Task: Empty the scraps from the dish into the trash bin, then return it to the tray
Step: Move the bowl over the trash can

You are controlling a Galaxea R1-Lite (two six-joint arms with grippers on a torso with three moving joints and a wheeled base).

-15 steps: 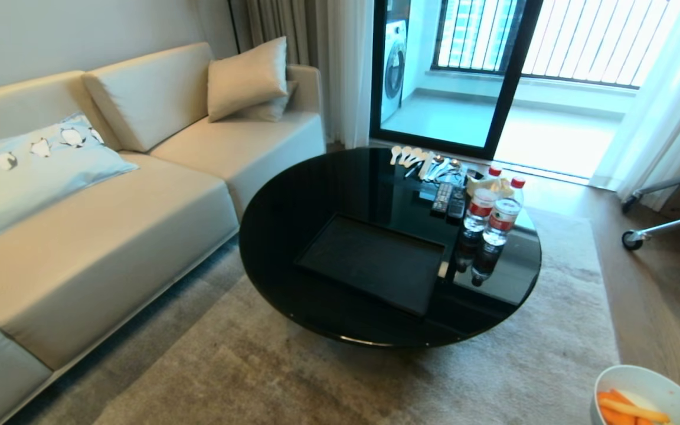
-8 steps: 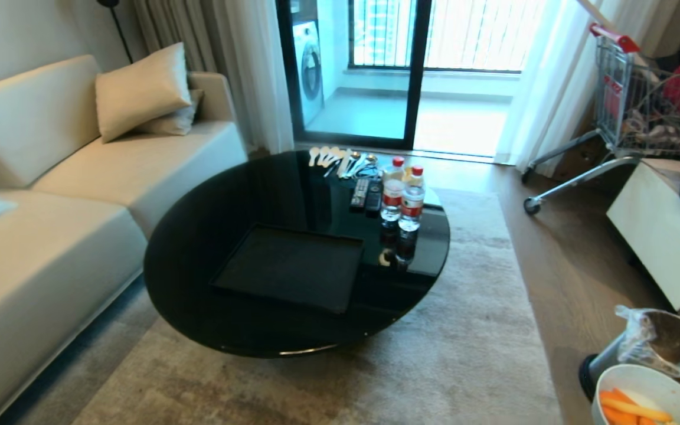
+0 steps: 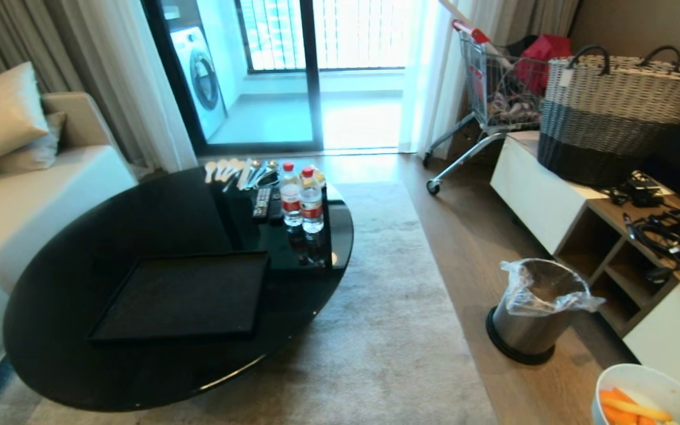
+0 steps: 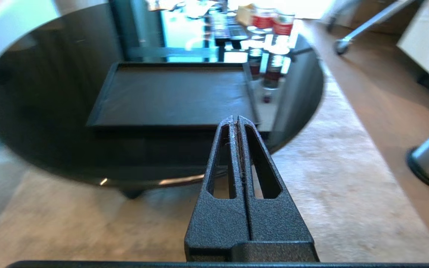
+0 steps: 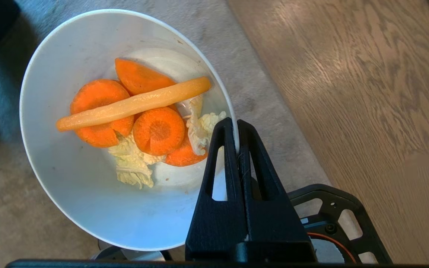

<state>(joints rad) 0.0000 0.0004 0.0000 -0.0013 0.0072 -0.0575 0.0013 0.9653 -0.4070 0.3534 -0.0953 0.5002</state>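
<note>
A: Dish (image 5: pixel 88 186), item one: small white bowl, glossy, carried above the rug (image 3: pixel 387 330) at the robot's right, in the lower right corner of the head view (image 3: pixel 650 392). Contents?

B: Scraps (image 5: pixel 143 119): round carrot slices, one long pale orange strip lying across them, pale yellow cabbage bits underneath. All still inside the dish.

A: Holder?

B: Right claw (image 5: pixel 237 124), fingers pressed together on the dish's rim, one finger inside the wall and one outside. The dish tilts in the wrist view.

A: Item two, trash bin (image 3: pixel 538 313).

B: Round silver metal, dark base, clear plastic bag crinkled over its rim. Stands on the wood floor (image 3: pixel 464 236) past the edge of the rug, in front of a low white cabinet (image 3: pixel 535 192). The dish is near it but not above it.

A: Item three, tray (image 3: pixel 186 295).

B: Flat black rectangle with a low rim, lying on the round black glossy tabletop (image 3: pixel 80 248), toward its near side. Nothing lies in it.

A: Other tabletop stock?

B: Two water bottles (image 3: pixel 301 198) with red caps, side by side; remote controls (image 3: pixel 263 203) just beside them; a row of spoons (image 3: pixel 234 171) at the far edge.

A: Left claw (image 4: pixel 238 121)?

B: Fingers together, holding nothing, pointing at the near edge of the tray from over the rug.

A: Surroundings?

B: Beige sofa (image 3: pixel 21 195) to the left, woven basket (image 3: pixel 611 112) on the cabinet, shopping cart (image 3: pixel 487 88) by the curtain.
</note>
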